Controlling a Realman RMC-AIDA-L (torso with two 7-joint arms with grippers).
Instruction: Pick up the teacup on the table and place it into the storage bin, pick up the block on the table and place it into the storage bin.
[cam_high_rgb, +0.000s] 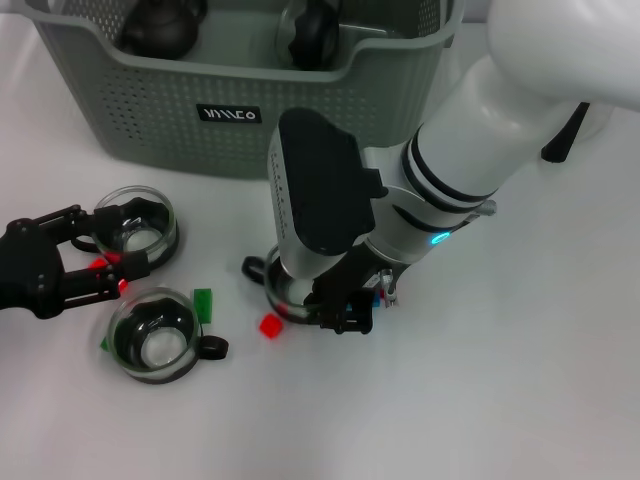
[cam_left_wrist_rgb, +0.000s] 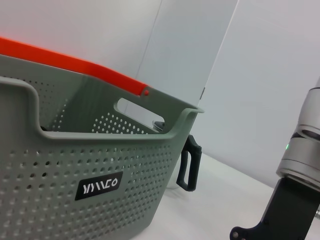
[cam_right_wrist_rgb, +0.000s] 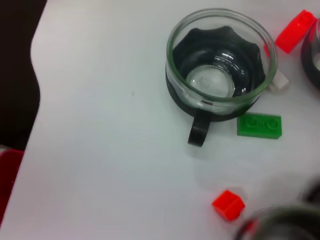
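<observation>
Three glass teacups with black bases stand in front of the storage bin (cam_high_rgb: 330, 110). My right gripper (cam_high_rgb: 335, 310) is lowered onto one teacup (cam_high_rgb: 283, 292), which it mostly hides. The other two teacups (cam_high_rgb: 137, 225) (cam_high_rgb: 155, 338) stand at the left. My left gripper (cam_high_rgb: 105, 258) hovers open between them, over a small red block (cam_high_rgb: 101, 263). Another red block (cam_high_rgb: 270, 325) lies beside the right gripper, and a green block (cam_high_rgb: 203, 303) lies next to the near cup. The right wrist view shows that cup (cam_right_wrist_rgb: 220, 65), the green block (cam_right_wrist_rgb: 259, 125) and the red block (cam_right_wrist_rgb: 228, 204).
The bin holds a dark teapot (cam_high_rgb: 160, 25) and another dark-handled vessel (cam_high_rgb: 310, 30). A second green block (cam_high_rgb: 105, 343) peeks out beside the near cup. In the left wrist view the bin (cam_left_wrist_rgb: 75, 165) fills the left side, with a black handle (cam_left_wrist_rgb: 189, 162) past its corner.
</observation>
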